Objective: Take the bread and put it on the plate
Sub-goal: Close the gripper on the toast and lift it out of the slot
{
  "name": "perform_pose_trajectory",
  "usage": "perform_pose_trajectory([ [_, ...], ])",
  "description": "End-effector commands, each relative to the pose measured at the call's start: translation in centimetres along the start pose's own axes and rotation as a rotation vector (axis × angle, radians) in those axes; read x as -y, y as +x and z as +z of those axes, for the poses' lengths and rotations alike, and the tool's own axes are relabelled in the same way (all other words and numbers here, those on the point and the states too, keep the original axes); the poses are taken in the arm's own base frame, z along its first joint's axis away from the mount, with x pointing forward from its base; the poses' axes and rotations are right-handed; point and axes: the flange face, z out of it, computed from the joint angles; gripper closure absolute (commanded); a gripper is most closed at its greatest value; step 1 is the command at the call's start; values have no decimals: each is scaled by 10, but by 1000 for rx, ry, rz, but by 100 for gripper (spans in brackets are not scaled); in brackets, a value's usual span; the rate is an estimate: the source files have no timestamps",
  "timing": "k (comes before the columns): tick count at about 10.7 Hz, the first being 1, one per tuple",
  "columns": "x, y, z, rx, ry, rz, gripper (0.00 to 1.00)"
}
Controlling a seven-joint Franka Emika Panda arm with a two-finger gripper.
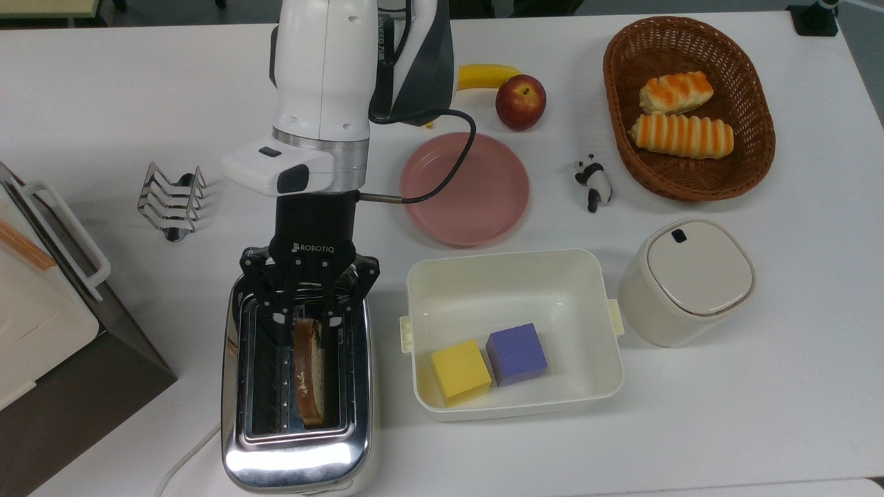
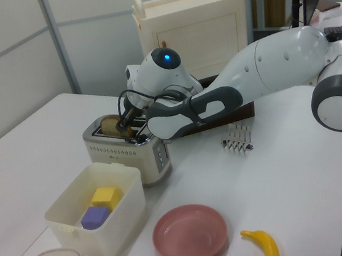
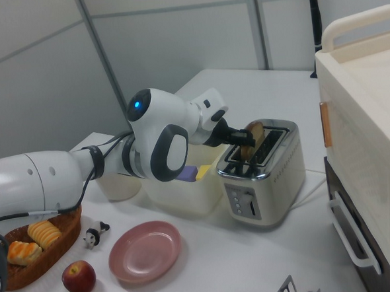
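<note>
A brown slice of bread (image 1: 309, 373) (image 2: 113, 123) (image 3: 256, 139) stands upright in the right-hand slot of a chrome toaster (image 1: 297, 455) at the top view's lower left. My gripper (image 1: 308, 324) (image 2: 124, 124) (image 3: 242, 140) has come down over the slot's far end. It is open, with one finger on each side of the slice's end. The round pink plate (image 1: 483, 200) (image 2: 189, 234) (image 3: 145, 251) lies bare on the white table, up and to the right of the toaster in the top view, and the arm's black cable hangs over its left part.
A cream tub (image 1: 514, 283) with a yellow and a purple cube sits right of the toaster. Around it are a lidded canister (image 1: 684, 279), a panda figure (image 1: 594, 183), a wicker basket (image 1: 753, 159) of rolls, an apple (image 1: 520, 101), a banana (image 1: 483, 74), a toast rack (image 1: 171, 200) and a wooden box (image 1: 41, 324).
</note>
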Motion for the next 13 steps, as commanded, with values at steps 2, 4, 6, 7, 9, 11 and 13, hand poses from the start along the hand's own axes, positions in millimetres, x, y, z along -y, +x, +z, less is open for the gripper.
perform_pose_trajectory([
  [2,-6,17,-21,-51,10,58,100],
  [4,-11,33,-46,-91,10,63,100],
  [6,-15,60,-75,-160,10,69,100],
  [7,-17,69,-88,-184,8,70,100],
  [9,-18,79,-110,-213,16,89,100],
  [11,-20,90,-140,-238,30,148,100],
  [13,-6,90,-164,-117,61,146,100],
])
